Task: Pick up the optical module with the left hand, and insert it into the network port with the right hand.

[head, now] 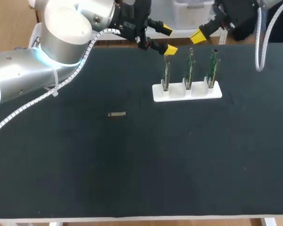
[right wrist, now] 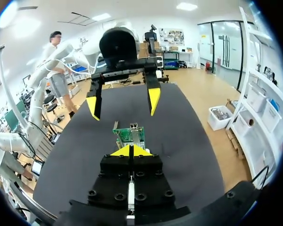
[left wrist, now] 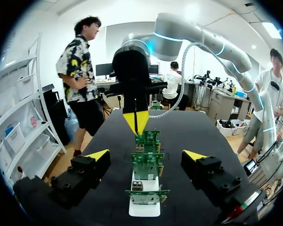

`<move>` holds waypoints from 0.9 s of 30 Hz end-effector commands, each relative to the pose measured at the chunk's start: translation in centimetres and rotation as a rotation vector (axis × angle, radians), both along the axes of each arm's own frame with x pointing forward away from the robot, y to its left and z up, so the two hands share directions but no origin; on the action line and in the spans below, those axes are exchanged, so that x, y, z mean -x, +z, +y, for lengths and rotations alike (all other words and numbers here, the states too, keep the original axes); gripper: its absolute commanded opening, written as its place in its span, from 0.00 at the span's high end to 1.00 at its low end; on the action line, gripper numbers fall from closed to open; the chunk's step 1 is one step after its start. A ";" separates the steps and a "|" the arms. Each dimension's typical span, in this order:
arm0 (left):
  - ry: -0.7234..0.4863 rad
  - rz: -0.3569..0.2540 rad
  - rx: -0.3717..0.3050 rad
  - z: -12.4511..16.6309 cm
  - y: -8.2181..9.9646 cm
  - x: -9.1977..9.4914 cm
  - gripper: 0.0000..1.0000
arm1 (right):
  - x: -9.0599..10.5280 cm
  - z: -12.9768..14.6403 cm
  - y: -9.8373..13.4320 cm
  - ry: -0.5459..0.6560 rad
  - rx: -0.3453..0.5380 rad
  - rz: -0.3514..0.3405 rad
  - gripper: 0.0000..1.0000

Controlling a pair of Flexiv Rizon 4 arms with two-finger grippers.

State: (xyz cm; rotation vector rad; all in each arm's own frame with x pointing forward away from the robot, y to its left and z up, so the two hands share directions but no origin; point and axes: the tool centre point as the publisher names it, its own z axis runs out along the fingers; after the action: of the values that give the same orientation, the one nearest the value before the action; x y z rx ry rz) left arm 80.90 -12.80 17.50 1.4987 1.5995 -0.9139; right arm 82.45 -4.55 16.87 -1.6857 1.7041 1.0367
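The black surface (head: 132, 179) fills the head view. My left arm (head: 19, 80) comes in from the far left corner and reaches past the middle. Its end effector (head: 168, 39) hangs at the far edge with its yellow-tipped fingers spread wide and nothing between them. It is just behind the leftmost circuit board. My right arm (head: 231, 16) enters from the far right corner. Its end effector (head: 198, 35) has its yellow tips pressed together, holding nothing, and faces the left one across the row of boards.

A white holder (head: 172, 94) lies right of the middle, its long side running left to right. Three green circuit boards (head: 189, 70) stand upright in its slots, side by side. The left wrist view shows a small metal network port (left wrist: 137, 186) on the nearest board.

The optical module (head: 117, 114) lies flat on the surface, well apart from the holder on its left and nearer to me. Its long axis runs left to right, parallel to the near edge. Neither end effector touches it, and I cannot tell which end is its front.
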 end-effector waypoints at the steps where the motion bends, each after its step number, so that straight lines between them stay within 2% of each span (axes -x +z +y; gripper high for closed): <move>1: 0.003 0.000 -0.003 -0.1 0.0 0.1 0.00 | -0.7 -1.4 1.3 0.404 -0.056 0.284 1.00; 11: 0.003 0.000 -0.003 -0.1 0.0 0.1 0.00 | -0.1 -5.7 2.6 0.378 -0.102 0.270 1.00; 16: 0.003 0.000 -0.003 -0.1 0.0 0.1 0.00 | 0.3 -7.2 2.6 0.408 -0.160 0.298 1.00; 22: 0.003 0.000 -0.003 -0.1 0.0 0.1 0.00 | 0.8 -8.8 2.3 0.474 -0.154 0.318 1.00; 27: 0.003 0.000 -0.003 -0.1 0.0 0.1 0.00 | 1.0 -9.9 2.2 0.484 -0.150 0.319 1.00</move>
State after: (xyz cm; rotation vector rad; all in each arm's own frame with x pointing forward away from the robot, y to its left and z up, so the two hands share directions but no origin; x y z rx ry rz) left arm 80.90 -12.81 17.50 1.4987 1.5995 -0.9139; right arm 80.71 -13.84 19.03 -1.6343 1.6238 1.1167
